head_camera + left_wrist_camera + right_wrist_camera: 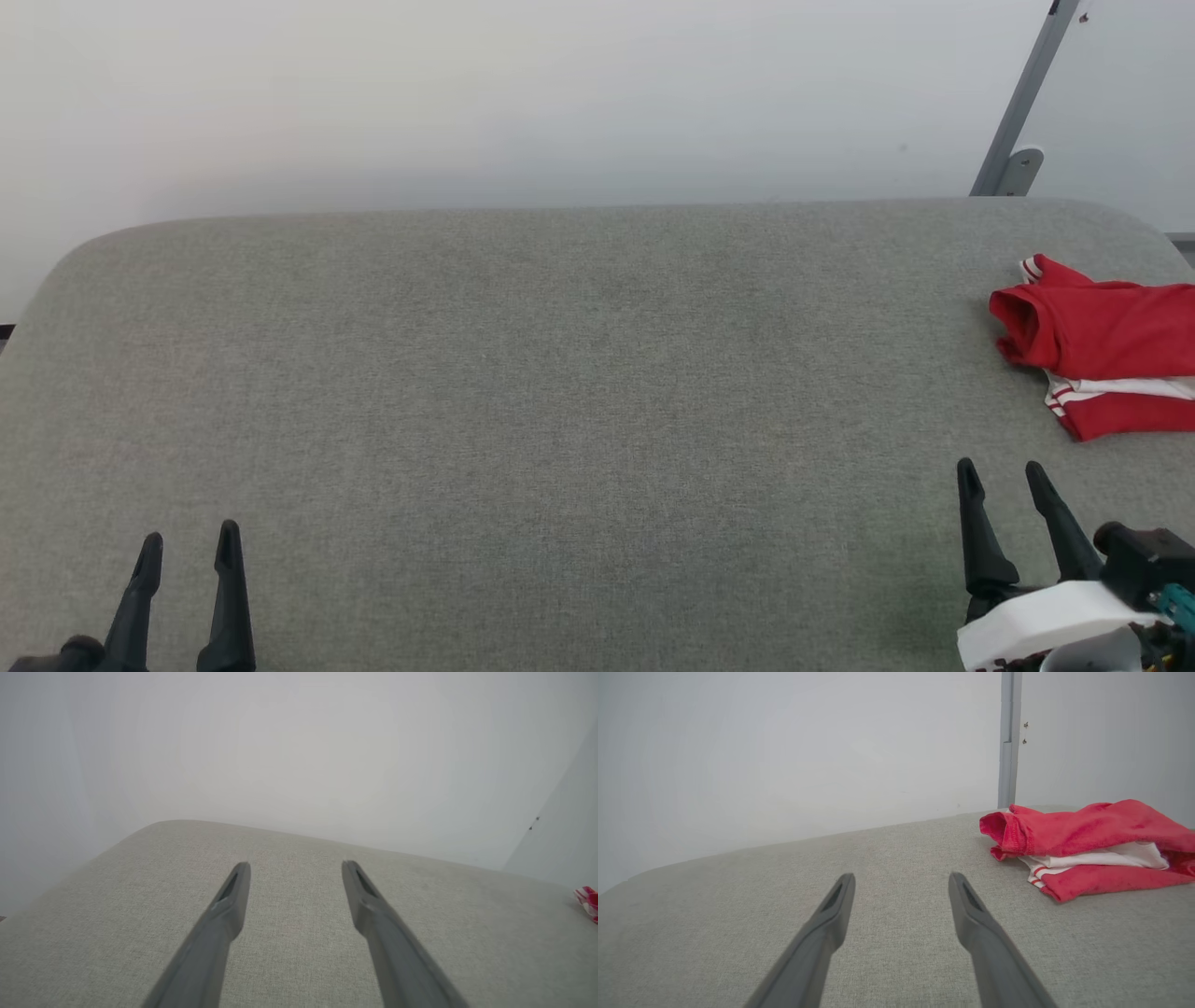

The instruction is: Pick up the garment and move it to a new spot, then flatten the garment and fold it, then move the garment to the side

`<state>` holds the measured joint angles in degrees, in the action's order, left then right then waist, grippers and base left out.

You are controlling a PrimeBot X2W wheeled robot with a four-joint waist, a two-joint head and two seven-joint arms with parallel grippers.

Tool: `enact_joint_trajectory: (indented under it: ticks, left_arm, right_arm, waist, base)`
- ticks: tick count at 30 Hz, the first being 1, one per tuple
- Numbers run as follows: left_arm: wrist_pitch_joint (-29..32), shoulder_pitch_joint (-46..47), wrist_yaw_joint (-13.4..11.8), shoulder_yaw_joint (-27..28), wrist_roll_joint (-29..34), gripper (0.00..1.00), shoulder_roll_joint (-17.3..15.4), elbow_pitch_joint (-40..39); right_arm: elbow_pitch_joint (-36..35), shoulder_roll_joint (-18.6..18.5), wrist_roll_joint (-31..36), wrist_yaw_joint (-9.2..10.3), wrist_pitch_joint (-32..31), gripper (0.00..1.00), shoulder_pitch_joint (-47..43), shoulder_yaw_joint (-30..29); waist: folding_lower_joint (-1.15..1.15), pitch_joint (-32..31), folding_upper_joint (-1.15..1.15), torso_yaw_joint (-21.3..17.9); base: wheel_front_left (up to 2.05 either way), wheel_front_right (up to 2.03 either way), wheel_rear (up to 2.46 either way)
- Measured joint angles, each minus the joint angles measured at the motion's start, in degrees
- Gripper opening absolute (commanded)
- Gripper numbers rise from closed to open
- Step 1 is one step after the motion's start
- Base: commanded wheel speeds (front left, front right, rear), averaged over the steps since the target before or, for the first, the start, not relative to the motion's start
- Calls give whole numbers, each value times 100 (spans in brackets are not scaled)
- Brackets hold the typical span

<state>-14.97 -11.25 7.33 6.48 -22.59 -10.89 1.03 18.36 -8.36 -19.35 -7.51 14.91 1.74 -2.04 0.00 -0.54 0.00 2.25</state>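
Note:
The garment point(1106, 347) is a red shirt with white, red-striped parts, lying folded in a loose bundle at the far right edge of the grey fabric surface point(560, 392). The right wrist view has the garment point(1087, 847) ahead and to the right of the fingers; a sliver of the garment point(589, 901) shows at the right edge of the left wrist view. My right gripper point(1004, 476) stands open just in front of the garment, apart from it, nothing between its fingers. My left gripper point(189, 541) is open at the lower left, far from the garment.
A pale wall point(513, 93) rises behind the surface's rounded far edge. A grey metal post point(1022, 103) leans at the back right, also the post point(1007, 742) in the right wrist view. The broad middle of the surface lies bare between the grippers.

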Motion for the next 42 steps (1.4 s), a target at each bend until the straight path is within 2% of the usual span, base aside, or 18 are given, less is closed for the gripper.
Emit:
enact_joint_trajectory:
  ticks: [15, 16, 20, 42]
  left_arm:
    - [0, -89, 0, 111, -38, 100, 199, -131]
    - [5, -88, -3, 107, -41, 0, 210, -90]
    - [24, -95, -2, 74, -87, 0, 326, 125]
    - [605, 327, -2, 20, -2065, 0, 428, 479]
  right_arm:
    - [-243, 280, 15, 0, -73, 100, -231, -175]
    - [-205, 289, 16, 0, -77, 0, -235, -169]
    - [-16, 323, -5, 0, -99, 0, -326, -171]
    - [-103, 397, -2078, 0, -684, 0, -201, -235]
  waist:
    - [0, 30, 0, -10]
    - [0, 30, 0, -9]
    - [0, 31, 0, -12]
    - [0, 39, 0, -51]
  base:
    - [0, 0, 0]
    - [0, 0, 0]
    - [0, 0, 0]
    - [0, 0, 0]
